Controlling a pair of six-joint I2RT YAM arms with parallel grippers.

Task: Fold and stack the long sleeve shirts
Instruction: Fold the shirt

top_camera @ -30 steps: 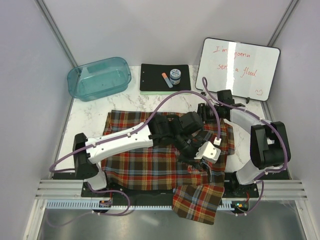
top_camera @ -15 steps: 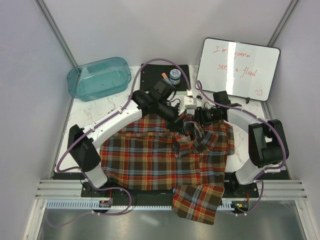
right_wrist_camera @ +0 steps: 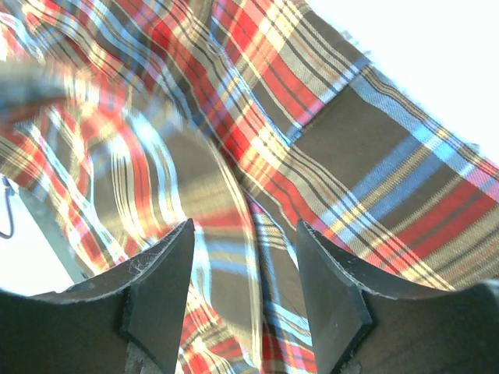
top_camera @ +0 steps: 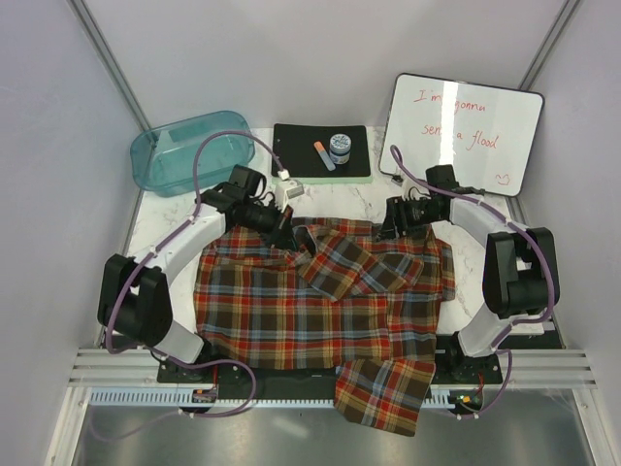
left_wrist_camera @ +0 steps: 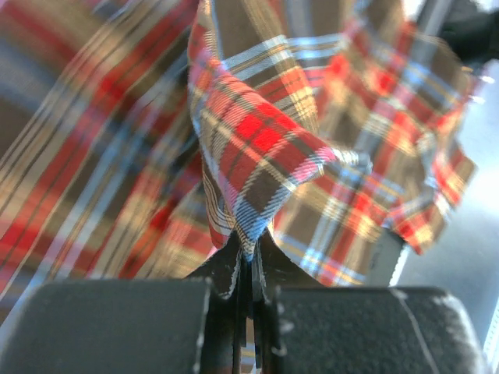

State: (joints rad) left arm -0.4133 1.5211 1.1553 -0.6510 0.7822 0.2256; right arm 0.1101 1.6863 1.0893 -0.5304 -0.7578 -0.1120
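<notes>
The plaid flannel shirt (top_camera: 310, 311) lies spread on the table, red, orange, brown and blue-grey checks, with one sleeve (top_camera: 383, 393) hanging over the front edge. My left gripper (top_camera: 287, 229) is shut on a fold of the shirt (left_wrist_camera: 257, 148) near its back, left of the middle, and holds it slightly raised. My right gripper (top_camera: 393, 225) is open just above the shirt's far right part (right_wrist_camera: 257, 195), with cloth between its fingers but not clamped.
A teal plastic bin (top_camera: 192, 150) stands at the back left. A black clipboard (top_camera: 291, 155) on a green pad holds a small jar (top_camera: 340, 147) and a marker (top_camera: 323, 155). A whiteboard (top_camera: 463, 131) leans at the back right.
My left gripper has swung from the shirt's right middle to the back, then left, dragging a sleeve across with it. My right gripper has shifted only slightly at the far right.
</notes>
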